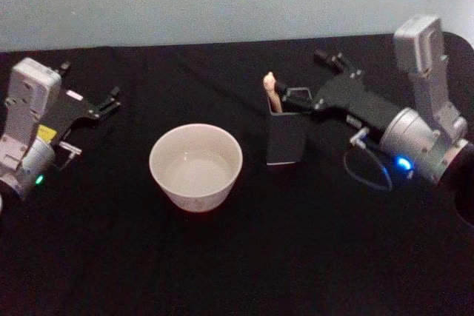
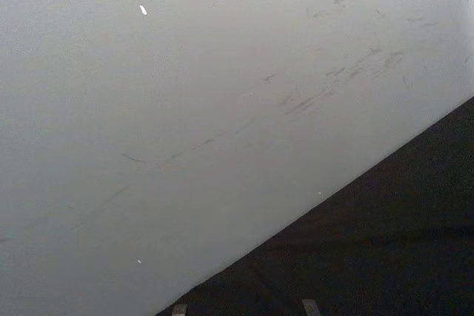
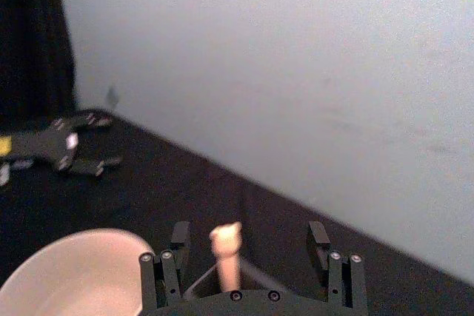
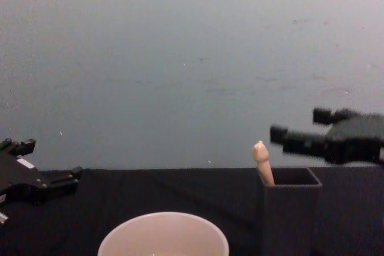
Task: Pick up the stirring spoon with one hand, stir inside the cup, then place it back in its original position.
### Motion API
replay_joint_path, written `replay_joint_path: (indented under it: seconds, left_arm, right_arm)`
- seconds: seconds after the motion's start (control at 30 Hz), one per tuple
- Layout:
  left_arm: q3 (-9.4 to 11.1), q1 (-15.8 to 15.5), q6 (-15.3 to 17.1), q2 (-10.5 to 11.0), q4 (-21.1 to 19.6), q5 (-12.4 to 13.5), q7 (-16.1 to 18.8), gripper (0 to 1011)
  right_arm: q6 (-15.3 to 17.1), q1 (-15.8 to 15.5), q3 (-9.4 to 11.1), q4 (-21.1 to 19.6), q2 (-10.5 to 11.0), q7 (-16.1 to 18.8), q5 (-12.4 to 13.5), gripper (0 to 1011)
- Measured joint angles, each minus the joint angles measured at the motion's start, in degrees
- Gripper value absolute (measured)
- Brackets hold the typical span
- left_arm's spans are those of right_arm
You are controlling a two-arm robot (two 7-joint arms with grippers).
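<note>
The landmark is the dark grey square open-topped box holder (image 1: 286, 140), which stands upright on the black cloth-covered table (image 1: 222, 271).

Well to the left of the holder, near the table's left edge, the left black gripper with two flat fingers (image 1: 112, 99) is parked well above the cloth. Its fingers are spread apart and grip nothing; in the chest view this left gripper (image 4: 51, 163) sits at the holder's far left, level with the table edge.

Between that gripper and the holder, just left of the holder and apart from it, stands the wide round cup with a pale cream-pinkish rim (image 1: 196, 166). In the chest view the cup (image 4: 163, 236) is lower and nearer the camera than the holder (image 4: 290, 208).

The slim stirring spoon with a pale beige handle and small animal-head knob (image 1: 272, 92) stands inside the holder, leaning at its left rear corner, with the knob above the rim.

Immediately right of the holder, the right black gripper with a silver wrist (image 1: 290, 97) hovers above rim height. In the right wrist view its fingers (image 3: 180, 236) are spread wide, and the spoon handle (image 3: 227, 251) rises between them, touching neither.
</note>
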Motion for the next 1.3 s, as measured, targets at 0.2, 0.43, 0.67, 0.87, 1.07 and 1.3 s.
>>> replay_joint_path:
  seconds: [0.2,0.43,0.67,0.87,1.07,1.3]
  left_arm:
    - [0.0,0.0,0.0,0.0,0.0,0.0,0.0,1001]
    - [0.0,0.0,0.0,0.0,0.0,0.0,0.0,1001]
    - [0.0,0.0,0.0,0.0,0.0,0.0,0.0,1001]
    - [0.0,0.0,0.0,0.0,0.0,0.0,0.0,1001]
    - [0.0,0.0,0.0,0.0,0.0,0.0,0.0,1001]
    - [0.0,0.0,0.0,0.0,0.0,0.0,0.0,1001]
  right_arm:
    - [-2.9,1.0,2.9,1.7,-2.5,-5.0,-2.0,1002]
    - [-2.8,1.8,4.8,6.3,-4.9,-11.7,-7.1,1002]
    - [-3.5,2.1,5.0,11.0,-6.7,-14.2,-10.1,1002]
    - [-5.5,2.5,5.2,14.8,-8.4,-15.0,-11.8,1002]
    - [-5.8,2.8,5.6,16.6,-9.3,-15.1,-12.7,1003]
    - [-5.8,2.8,5.6,16.4,-9.2,-15.0,-12.6,1003]
